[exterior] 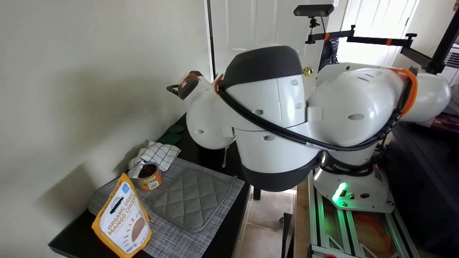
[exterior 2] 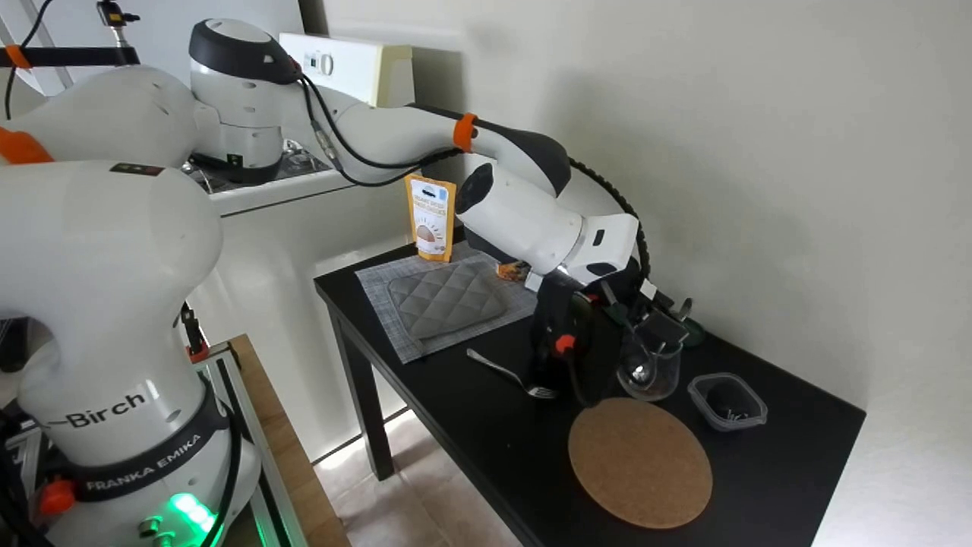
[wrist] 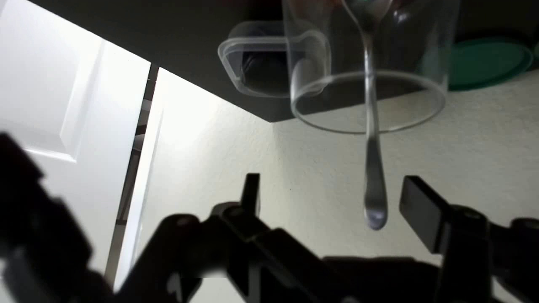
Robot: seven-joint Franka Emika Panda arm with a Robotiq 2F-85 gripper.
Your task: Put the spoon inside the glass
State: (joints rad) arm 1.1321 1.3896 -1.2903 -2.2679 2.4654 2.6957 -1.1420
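While my jaws stand spread apart, the spoon [wrist: 371,115] rests inside the glass [wrist: 412,54]. Its handle reaches past the rim, between my jaws but ungripped.

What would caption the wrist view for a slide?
Open gripper, its jaws not touching the spoon, whose bowl sits inside the clear glass.

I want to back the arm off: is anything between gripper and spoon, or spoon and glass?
Nothing visible. The spoon is already in the glass, handle sticking out; only a gap shows between it and the open gripper.
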